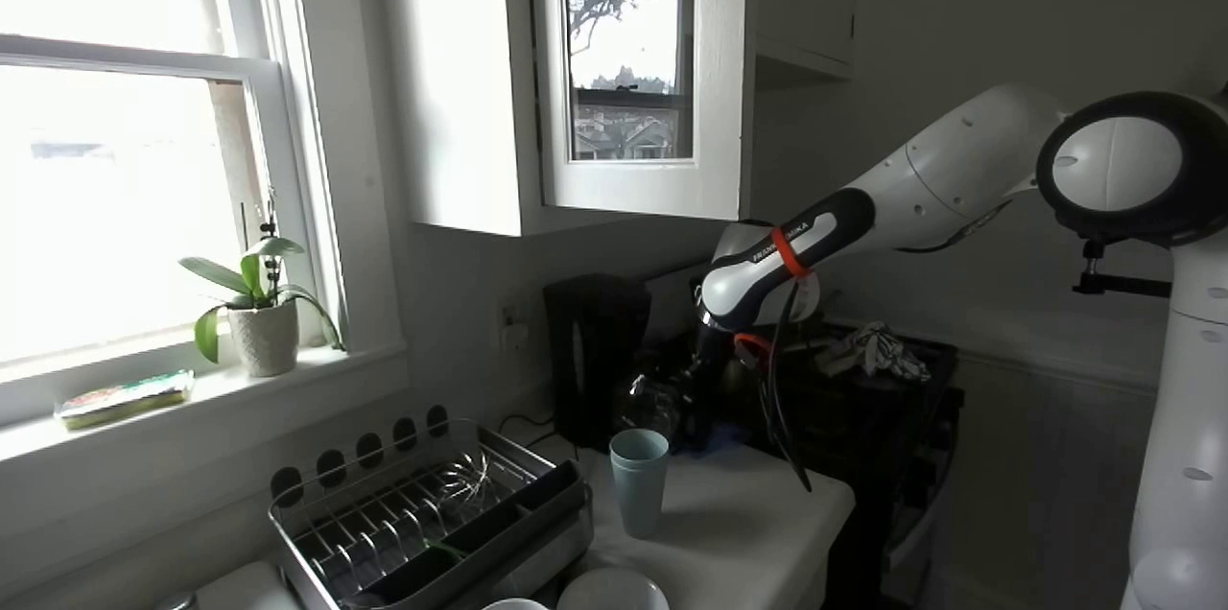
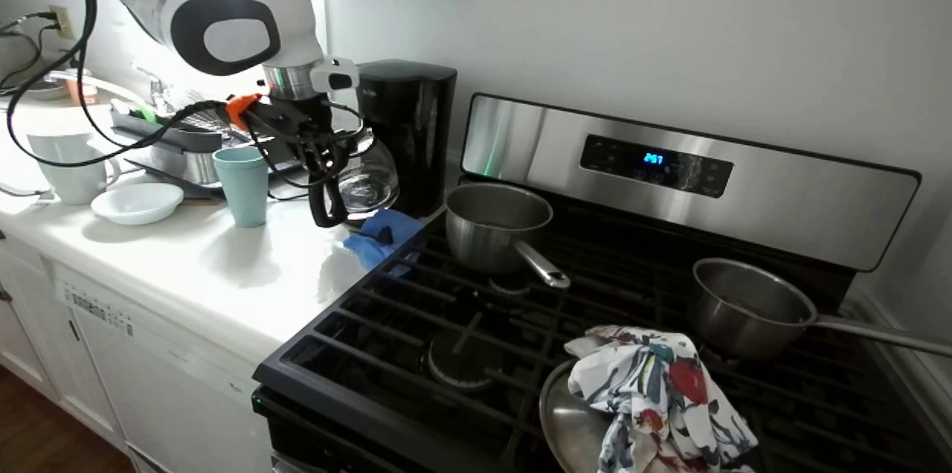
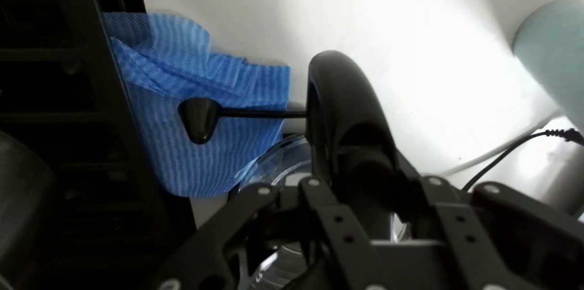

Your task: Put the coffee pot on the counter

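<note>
The coffee pot, a rounded clear-glass carafe with a black handle, shows in both exterior views (image 1: 648, 407) (image 2: 376, 179), just in front of the black coffee machine. My gripper (image 2: 327, 149) is at its handle, which points down and away from the machine. In the wrist view my fingers (image 3: 360, 157) are shut on the black handle, with the glass (image 3: 285, 162) partly hidden below them. The pot looks upright; I cannot tell whether its base touches anything. The white counter (image 1: 743, 504) lies in front of it and also shows in the wrist view (image 3: 410, 53).
The coffee machine (image 2: 409, 101) stands behind the pot. A blue cloth (image 2: 383, 231) with a small black piece on it lies by the stove (image 2: 401, 376). A pale blue cup (image 1: 640, 485) and dish rack (image 1: 580, 504) are close by. A saucepan (image 2: 494, 231) stands on the stove.
</note>
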`<state>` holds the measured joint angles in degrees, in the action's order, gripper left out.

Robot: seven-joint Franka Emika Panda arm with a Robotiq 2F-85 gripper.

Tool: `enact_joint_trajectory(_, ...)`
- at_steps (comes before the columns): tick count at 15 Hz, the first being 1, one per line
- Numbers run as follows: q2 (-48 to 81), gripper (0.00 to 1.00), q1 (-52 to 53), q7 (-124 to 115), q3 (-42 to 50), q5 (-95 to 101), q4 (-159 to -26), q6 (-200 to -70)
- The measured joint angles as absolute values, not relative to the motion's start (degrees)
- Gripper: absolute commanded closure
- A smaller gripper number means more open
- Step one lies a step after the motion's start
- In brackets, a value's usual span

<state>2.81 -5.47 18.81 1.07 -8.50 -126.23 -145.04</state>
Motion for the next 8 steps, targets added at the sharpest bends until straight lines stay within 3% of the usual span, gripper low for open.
enact_joint_trajectory(8,2.82,0.92,-4.91,18.81,0.96,-8.56,-128.75,-145.03)
